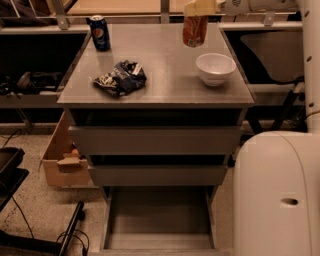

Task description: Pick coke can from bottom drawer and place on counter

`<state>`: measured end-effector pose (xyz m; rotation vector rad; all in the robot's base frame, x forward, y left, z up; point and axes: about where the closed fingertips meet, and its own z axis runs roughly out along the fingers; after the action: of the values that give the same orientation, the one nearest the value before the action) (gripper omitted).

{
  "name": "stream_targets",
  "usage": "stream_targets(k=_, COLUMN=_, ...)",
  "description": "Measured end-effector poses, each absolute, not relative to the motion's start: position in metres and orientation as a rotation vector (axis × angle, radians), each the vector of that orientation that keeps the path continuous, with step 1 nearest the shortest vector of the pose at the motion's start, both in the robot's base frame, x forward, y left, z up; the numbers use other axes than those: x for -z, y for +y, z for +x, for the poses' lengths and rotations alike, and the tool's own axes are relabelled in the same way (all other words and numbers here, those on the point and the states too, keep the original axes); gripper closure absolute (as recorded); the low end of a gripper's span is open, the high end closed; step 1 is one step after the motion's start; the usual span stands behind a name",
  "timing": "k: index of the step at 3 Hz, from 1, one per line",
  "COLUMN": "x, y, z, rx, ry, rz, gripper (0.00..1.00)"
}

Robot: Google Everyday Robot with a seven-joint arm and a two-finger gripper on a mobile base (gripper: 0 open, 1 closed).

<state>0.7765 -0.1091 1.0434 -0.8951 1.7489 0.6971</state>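
Note:
The coke can [194, 30] is reddish-orange and hangs in the air over the back right part of the counter [165, 75]. My gripper [201, 9] is at the top of the view, shut on the top of the can. The can's bottom is above the counter, just behind a white bowl [215, 68]. The bottom drawer [159, 220] is pulled out at the foot of the cabinet, and its grey floor is bare.
A blue Pepsi can [100, 32] stands at the counter's back left. A crumpled dark chip bag [120, 78] lies left of centre. The two upper drawers [155, 140] stand partly out. A cardboard box [62, 160] sits on the floor at the left. My white arm [277, 195] fills the lower right.

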Motion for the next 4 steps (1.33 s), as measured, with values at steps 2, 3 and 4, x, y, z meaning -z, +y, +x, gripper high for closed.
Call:
stream_targets(k=2, x=-1.006, y=-0.101, z=0.840, rx=-0.740, ry=1.833, rz=-0.648, gripper=1.00)
stream_targets(k=3, x=-0.970, y=-0.093, z=0.867, rx=-0.773, ry=1.907, rz=-0.532, gripper=1.00)
stream_targets(k=4, x=-0.939, y=-0.086, z=0.887, rx=-0.747, ry=1.977, rz=-0.463, gripper=1.00)
